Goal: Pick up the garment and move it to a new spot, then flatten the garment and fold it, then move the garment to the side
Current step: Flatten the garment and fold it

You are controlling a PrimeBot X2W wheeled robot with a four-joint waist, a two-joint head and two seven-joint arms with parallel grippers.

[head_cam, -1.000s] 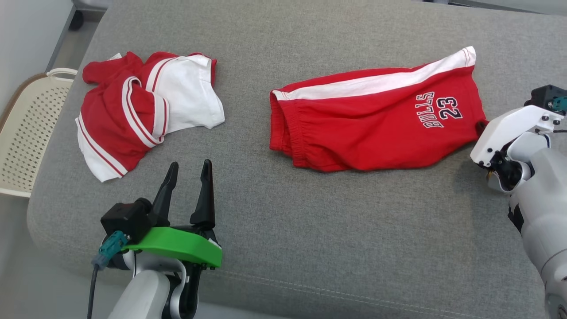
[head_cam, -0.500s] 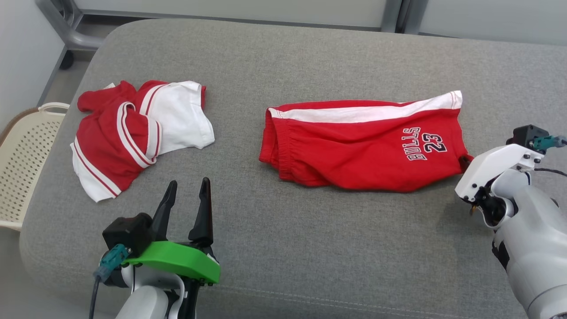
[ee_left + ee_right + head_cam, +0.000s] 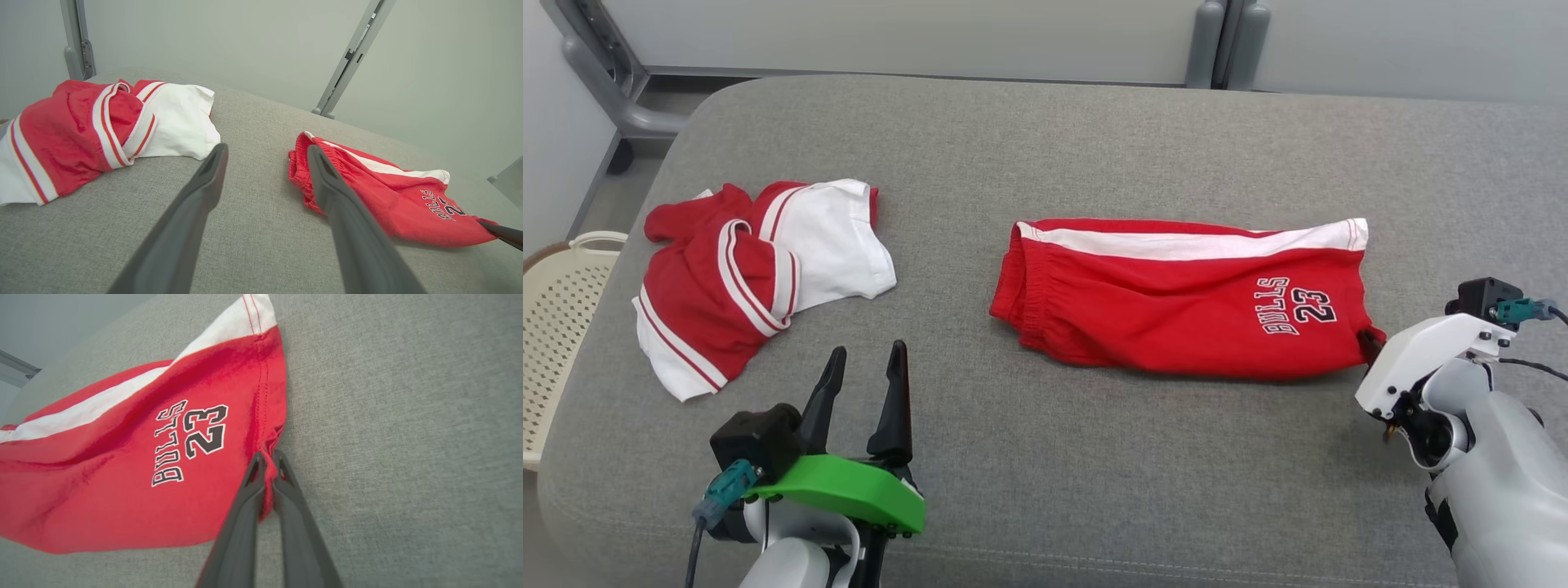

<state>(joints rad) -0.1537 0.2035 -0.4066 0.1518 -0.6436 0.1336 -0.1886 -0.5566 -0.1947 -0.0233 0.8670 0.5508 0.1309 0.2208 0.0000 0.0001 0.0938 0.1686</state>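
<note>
The garment, red shorts with a white side stripe and "BULLS 23" print, lies spread lengthwise on the grey cushion's middle right. My right gripper is shut on the shorts' near right hem corner; the right wrist view shows the red cloth pinched between the closed fingers of that gripper. My left gripper stands open above the cushion's front left, holding nothing. In the left wrist view its fingers frame bare cushion, with the shorts off to the right.
A crumpled red-and-white jersey lies at the cushion's left, also seen in the left wrist view. A cream perforated basket stands beside the left edge. Grey metal posts rise behind the grey cushion.
The head camera has tilted up, so the whole picture slid down and the wall behind came into view. The right gripper keeps its hold on the shorts' corner; the shorts now lie more level.
</note>
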